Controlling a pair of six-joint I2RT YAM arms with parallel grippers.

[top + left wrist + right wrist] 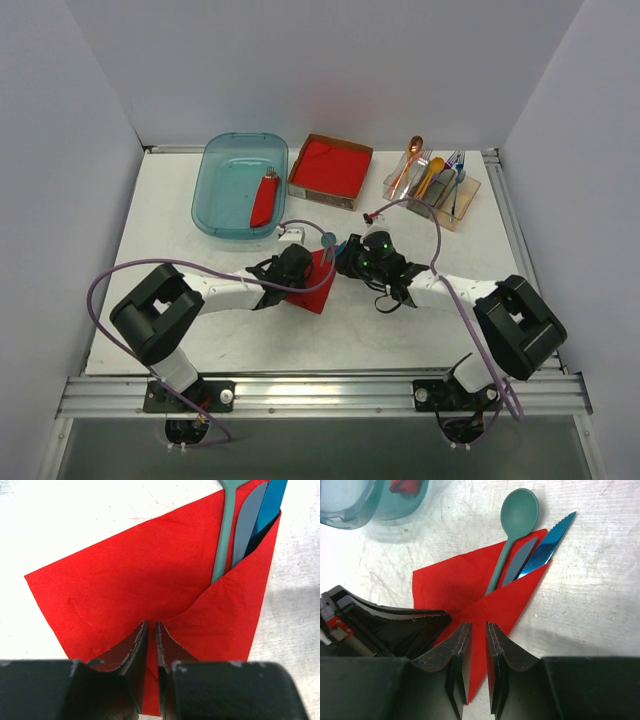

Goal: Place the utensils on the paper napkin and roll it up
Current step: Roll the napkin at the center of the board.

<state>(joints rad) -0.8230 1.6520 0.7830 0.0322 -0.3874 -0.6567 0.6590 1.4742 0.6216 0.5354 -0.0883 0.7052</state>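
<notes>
The left claw is gripping the paper napkin (130, 580) at the centre of the table (220, 340), with the utensils (520, 560) already tucked in.

The napkin is lying between the 2 arms, 1 flap folded over the utensil handles. The left gripper (151, 626) is clenching on that flap's edge. The right gripper (478, 627), just to its right, is not yet clenching on the napkin's near edge. The utensils are lying far and slightly right of both claws, nearer the right one, along the napkin's right side. Their long axis is running near to far, tilted a little right. The teal spoon (507, 550) and the blue knife (545, 545) are pointing far, their heads sticking out past the paper. Rolling will likely be turning about that axis, so the loose left half is what needs wrapping across.
</notes>
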